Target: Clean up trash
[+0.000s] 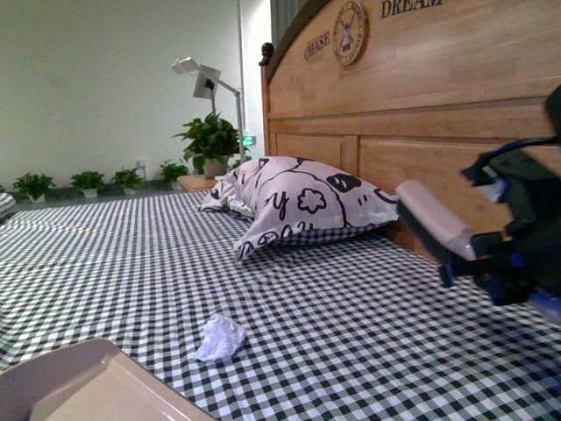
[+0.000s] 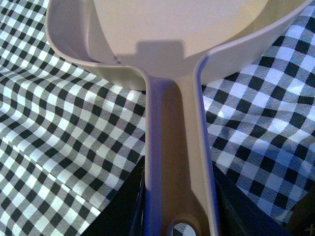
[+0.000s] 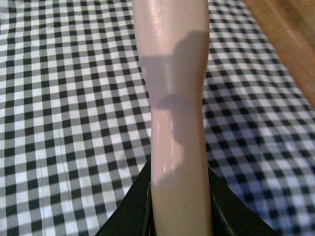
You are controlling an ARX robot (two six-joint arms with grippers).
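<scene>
The trash [image 1: 220,338], a small crumpled wad of white paper, lies on the checked bedsheet in the front view, low and left of centre. The pale beige dustpan [image 1: 83,386] shows at the bottom left corner, close to the wad. My left gripper [image 2: 178,216] is shut on the dustpan's handle [image 2: 174,147]; the pan's bowl [image 2: 172,34] is empty. My right gripper [image 1: 504,263] is at the right, above the bed, shut on the brush [image 1: 434,224]. The brush handle [image 3: 172,98] fills the right wrist view, clamped between the jaws of that gripper [image 3: 179,206]. The trash is not seen in either wrist view.
A white pillow with black doodle print [image 1: 298,203] lies against the wooden headboard [image 1: 421,105] behind the trash. The black-and-white checked sheet [image 1: 351,351] covers the bed. A lamp [image 1: 210,83] and potted plants [image 1: 210,140] stand beyond the bed's far side.
</scene>
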